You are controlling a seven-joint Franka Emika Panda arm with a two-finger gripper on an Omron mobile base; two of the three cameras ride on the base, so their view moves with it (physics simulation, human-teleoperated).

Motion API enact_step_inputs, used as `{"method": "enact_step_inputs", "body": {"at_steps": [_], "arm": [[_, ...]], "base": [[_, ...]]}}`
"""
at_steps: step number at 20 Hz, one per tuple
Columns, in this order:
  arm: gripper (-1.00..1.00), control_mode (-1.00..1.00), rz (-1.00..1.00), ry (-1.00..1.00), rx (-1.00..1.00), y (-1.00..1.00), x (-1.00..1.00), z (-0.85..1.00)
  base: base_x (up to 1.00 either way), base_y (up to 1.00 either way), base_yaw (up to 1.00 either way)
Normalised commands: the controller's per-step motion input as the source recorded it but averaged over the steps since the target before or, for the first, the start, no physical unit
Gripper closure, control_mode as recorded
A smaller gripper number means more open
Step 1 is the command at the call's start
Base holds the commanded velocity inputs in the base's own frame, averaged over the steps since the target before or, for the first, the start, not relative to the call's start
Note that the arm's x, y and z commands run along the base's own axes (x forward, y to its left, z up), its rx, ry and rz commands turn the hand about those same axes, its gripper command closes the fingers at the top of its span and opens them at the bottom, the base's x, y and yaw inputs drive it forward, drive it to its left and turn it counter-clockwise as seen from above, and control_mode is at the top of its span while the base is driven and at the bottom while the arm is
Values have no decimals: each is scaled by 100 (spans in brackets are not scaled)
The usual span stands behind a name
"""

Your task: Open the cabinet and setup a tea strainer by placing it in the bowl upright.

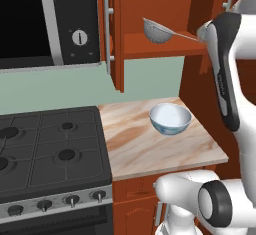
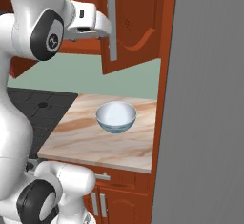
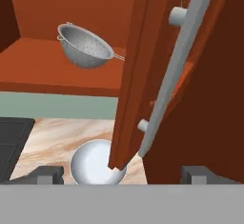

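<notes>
Ahead of the gripper [image 3: 122, 174], the right door [image 3: 143, 66] of the cabinet [image 1: 160, 9] is standing ajar, its bar handle [image 3: 178, 66] rising between the two fingertips, which are spread wide and gripping nothing. Beyond the door and to the gripper's left, the strainer [image 3: 85, 46] is sitting on the shelf [image 3: 57, 70], tilted on its basket, its thin handle pointing toward the door. Below the gripper, the bowl [image 1: 170, 118] is waiting upright on the counter [image 1: 150, 144]. Risk: the door is only partly swung and is probably blocking the reach; an approach from this side could strike its edge or nudge the strainer's handle, rolling the basket off the shelf.
</notes>
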Motion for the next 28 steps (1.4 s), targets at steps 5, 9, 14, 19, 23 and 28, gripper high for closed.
{"method": "enact_step_inputs", "body": {"at_steps": [5,9,14,19,23,28], "arm": [[-100,-100,0,15,-30,42,-1,-52],[-100,-100,5,4,-15,3,-7,-58],[-100,-100,9,4,-12,0,1,-7],[-100,-100,9,1,-37,0,6,0],[-100,-100,7,12,-40,0,2,0],[-100,-100,6,25,-19,-11,10,-1]], "base": [[0,0,0],[0,0,0],[0,0,0],[0,0,0],[0,0,0],[0,0,0]]}}
